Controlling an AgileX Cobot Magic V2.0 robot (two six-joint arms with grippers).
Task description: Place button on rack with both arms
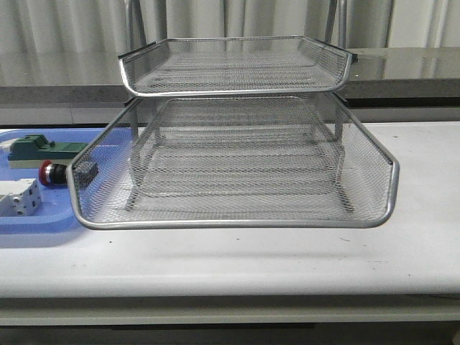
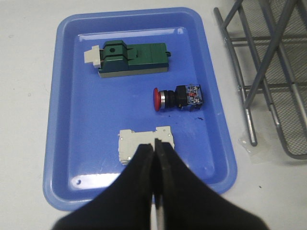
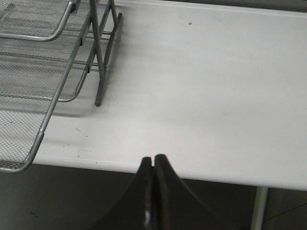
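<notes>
White table [image 1: 402, 251] — curtained backdrop [image 1: 237, 18]

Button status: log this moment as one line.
button: lying in blue tray, ungrasped | left gripper: shut, empty | right gripper: shut, empty | rack: holds nothing

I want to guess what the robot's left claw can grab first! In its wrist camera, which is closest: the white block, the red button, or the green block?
From the left gripper:
1. White block, right at the closed fingertips.
2. Button, mid-tray, toward the rack.
3. Green block, at the far end of the blue tray.
</notes>
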